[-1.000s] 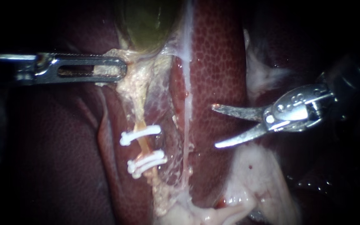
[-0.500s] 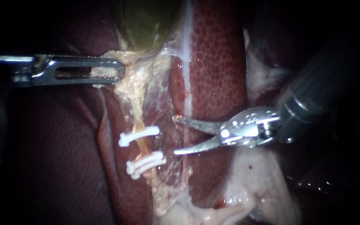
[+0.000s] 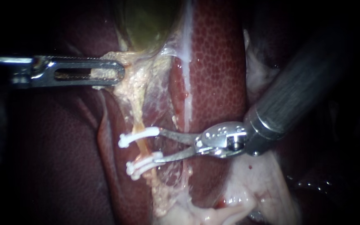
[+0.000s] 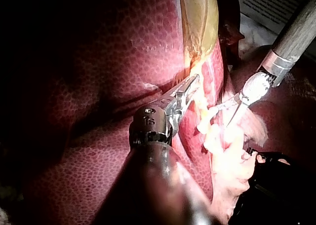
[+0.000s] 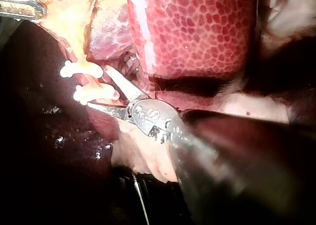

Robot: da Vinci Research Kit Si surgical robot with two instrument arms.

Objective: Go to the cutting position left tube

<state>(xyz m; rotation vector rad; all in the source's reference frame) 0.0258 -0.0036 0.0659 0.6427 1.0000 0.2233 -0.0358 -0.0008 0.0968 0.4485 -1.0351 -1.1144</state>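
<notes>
A thin orange tube (image 3: 143, 144) runs down from the gallbladder (image 3: 146, 25) and carries three white clips (image 3: 139, 136) (image 3: 145, 163). My right instrument (image 3: 160, 144) comes in from the upper right with its two blades open. One blade tip lies by the upper clip and the other by the lower clips, with the tube just ahead of the tips. In the right wrist view the blades (image 5: 106, 91) touch the clips (image 5: 81, 69). My left instrument (image 3: 105, 70) is shut on pale tissue (image 3: 136, 79) under the gallbladder.
Mottled red liver (image 3: 217, 62) lies behind my right instrument, and a whitish strand (image 3: 187, 112) runs down it. Pale fatty tissue (image 3: 259, 183) sits below the right shaft. Dark liver (image 3: 55, 158) fills the left side.
My right instrument has moved left and slightly down across the liver, and its open blades now reach the clipped tube. The left instrument and the tissue it holds have stayed still.
</notes>
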